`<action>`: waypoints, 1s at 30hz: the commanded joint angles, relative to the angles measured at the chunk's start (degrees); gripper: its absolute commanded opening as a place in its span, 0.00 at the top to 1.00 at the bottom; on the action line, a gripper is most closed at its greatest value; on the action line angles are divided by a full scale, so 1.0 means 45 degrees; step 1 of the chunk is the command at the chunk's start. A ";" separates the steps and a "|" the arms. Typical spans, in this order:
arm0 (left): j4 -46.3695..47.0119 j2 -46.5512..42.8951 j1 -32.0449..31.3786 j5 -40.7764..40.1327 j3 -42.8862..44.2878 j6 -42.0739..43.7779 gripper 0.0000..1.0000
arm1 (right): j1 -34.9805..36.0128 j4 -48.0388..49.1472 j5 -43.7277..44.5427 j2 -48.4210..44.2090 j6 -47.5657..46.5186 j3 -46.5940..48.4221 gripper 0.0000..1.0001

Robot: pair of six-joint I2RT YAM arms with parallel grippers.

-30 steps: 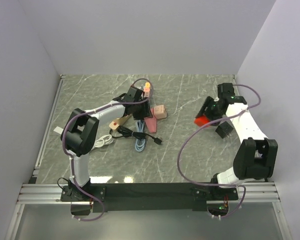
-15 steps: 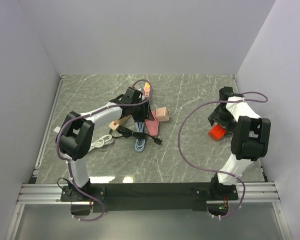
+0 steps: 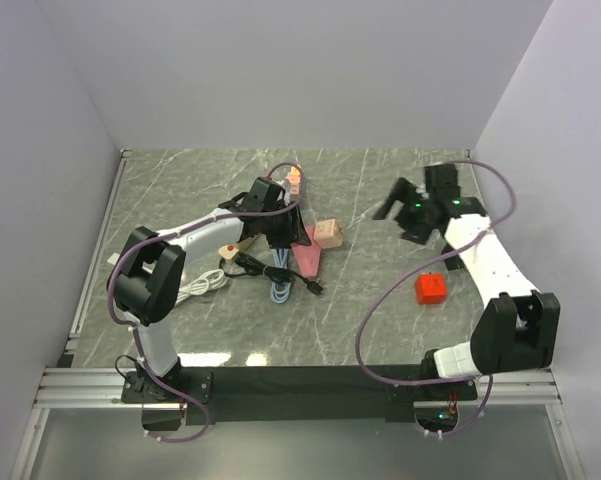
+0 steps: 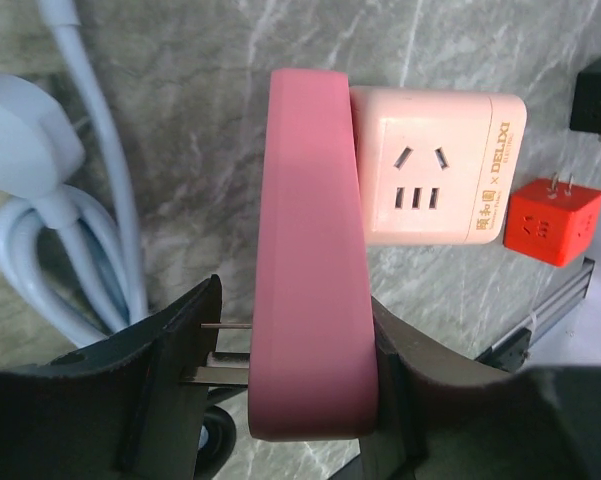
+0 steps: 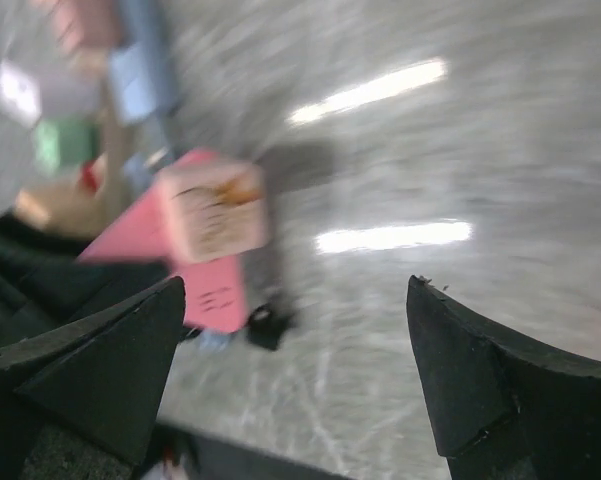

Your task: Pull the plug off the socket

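Marble surface (image 3: 360, 310) carries the red plug (image 3: 430, 288), lying free at lower right. Centrally, the left end effector (image 4: 290, 340) grips a pink slab (image 4: 310, 200) beside the pink socket (image 4: 435, 165); the right end effector (image 5: 295, 285) is wide open, empty.

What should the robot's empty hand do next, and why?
Probably reach the right gripper, jaws open and empty, to the pale pink cube socket and close on it. It sits joined to the flat pink adapter clamped by the left gripper; the red plug already lies loose nearby.
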 commanded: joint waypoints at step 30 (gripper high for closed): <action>0.0160 -0.0350 -0.0237 -0.1446 -0.0552 0.0044 1.00 | 0.1851 0.2599 -0.5405 0.3646 0.0792 0.0512 1.00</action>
